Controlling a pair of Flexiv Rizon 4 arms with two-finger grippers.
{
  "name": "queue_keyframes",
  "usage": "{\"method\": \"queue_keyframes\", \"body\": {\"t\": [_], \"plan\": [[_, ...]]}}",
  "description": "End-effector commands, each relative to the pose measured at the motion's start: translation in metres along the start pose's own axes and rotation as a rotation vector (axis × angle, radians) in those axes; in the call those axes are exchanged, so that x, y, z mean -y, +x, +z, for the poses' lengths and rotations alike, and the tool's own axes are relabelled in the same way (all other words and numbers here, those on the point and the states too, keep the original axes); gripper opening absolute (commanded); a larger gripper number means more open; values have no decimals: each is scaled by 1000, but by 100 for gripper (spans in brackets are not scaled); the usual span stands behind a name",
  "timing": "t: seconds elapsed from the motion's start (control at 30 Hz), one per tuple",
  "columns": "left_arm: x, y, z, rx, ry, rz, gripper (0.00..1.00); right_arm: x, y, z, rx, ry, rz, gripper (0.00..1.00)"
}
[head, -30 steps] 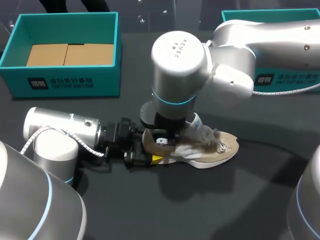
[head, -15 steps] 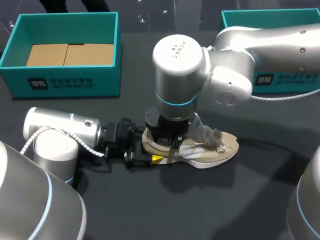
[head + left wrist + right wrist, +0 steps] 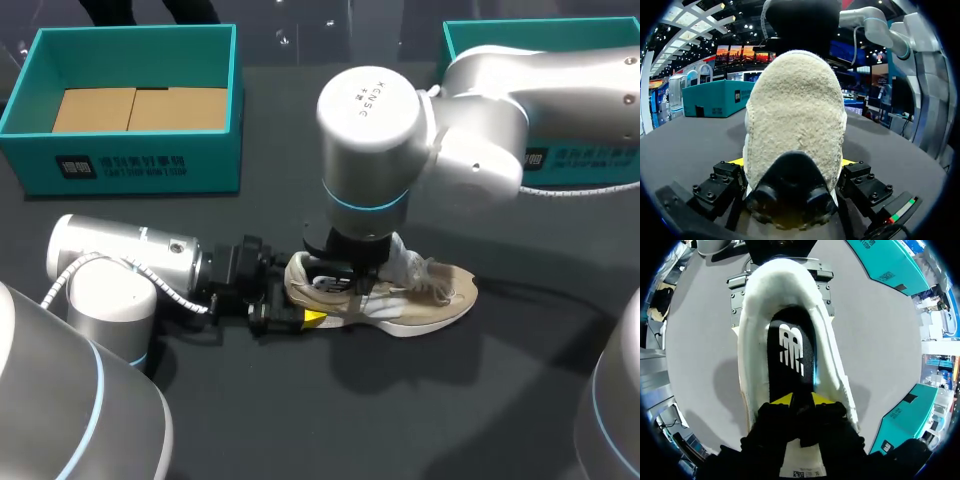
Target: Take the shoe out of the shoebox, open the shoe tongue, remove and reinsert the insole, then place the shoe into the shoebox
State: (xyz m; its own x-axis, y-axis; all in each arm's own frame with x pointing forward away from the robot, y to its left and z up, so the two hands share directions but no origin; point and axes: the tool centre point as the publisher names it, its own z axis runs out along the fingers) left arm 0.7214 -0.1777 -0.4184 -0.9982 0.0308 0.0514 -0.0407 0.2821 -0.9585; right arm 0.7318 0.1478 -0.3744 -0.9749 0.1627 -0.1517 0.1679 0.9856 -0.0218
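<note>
Shoe [image 3: 430, 310] stands on its sole near the middle of the worktop [image 3: 450, 410], well apart from the shoebox [image 3: 140, 165] at the far left corner, so removal is judged done. Left jaws are clamped on the heel from both sides. Right jaws, over the opening, are parting slightly at the fore end of the insole [image 3: 790, 347], which lies inside the shoe. Insole work looks under way. The return to the shoebox is outstanding.

shoe [image 3: 425, 300] mid-table, shoebox [image 3: 135, 165] behind left, left hand [image 3: 298, 312] at heel, right hand [image 3: 800, 400] over it
</note>
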Motion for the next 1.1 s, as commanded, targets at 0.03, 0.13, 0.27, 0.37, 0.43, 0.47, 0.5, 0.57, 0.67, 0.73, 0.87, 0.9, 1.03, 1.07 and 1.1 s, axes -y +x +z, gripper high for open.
{"method": "queue_keyframes", "body": {"t": [0.03, 0.13, 0.27, 0.37, 0.43, 0.47, 0.5, 0.57, 0.67, 0.73, 0.87, 0.9, 1.03, 1.07, 1.1], "plan": [[-4, 1, 2, 3, 0, 0, 0, 4, -4, 8, -16, -22, -2, 34], [-4, 1, 2, 3, 0, 0, 0, 5, -7, 11, -39, -39, -8, 38], [-4, 1, 2, 3, 0, 0, 0, 1, -11, 20, -96, -66, -33, 37], [-4, 1, 2, 3, 0, 0, 0, 0, -11, 28, -144, -95, -44, 35], [-4, 1, 2, 3, 0, 0, 0, -2, -9, 32, -175, -107, -53, 36], [-4, 1, 2, 3, 0, 0, 0, -2, -7, 34, -186, -109, -52, 35], [-4, 1, 2, 3, 0, 0, 0, -2, -4, 37, -206, -115, -56, 35], [-4, 1, 2, 3, 0, 0, 0, -2, 1, 39, -227, -122, -56, 32], [-4, 1, 2, 3, 0, 0, 0, 1, 12, 42, -257, -135, -52, 22], [-4, 1, 2, 3, 0, 0, 0, 4, 20, 43, -270, -145, -44, 7], [-4, 1, 2, 3, 0, 0, 0, 8, 31, 40, -280, -158, -32, 0], [-4, 1, 2, 3, 0, 0, 0, 9, 33, 39, -281, -162, -31, 0], [-4, 1, 2, 3, 0, 0, 0, 12, 35, 33, -269, -180, -31, 0], [-4, 1, 2, 3, 0, 0, 0, 12, 34, 31, -260, -192, -34, 0], [-4, 1, 2, 3, 0, 0, 0, 14, 34, 28, -245, -218, -39, 0]]}}
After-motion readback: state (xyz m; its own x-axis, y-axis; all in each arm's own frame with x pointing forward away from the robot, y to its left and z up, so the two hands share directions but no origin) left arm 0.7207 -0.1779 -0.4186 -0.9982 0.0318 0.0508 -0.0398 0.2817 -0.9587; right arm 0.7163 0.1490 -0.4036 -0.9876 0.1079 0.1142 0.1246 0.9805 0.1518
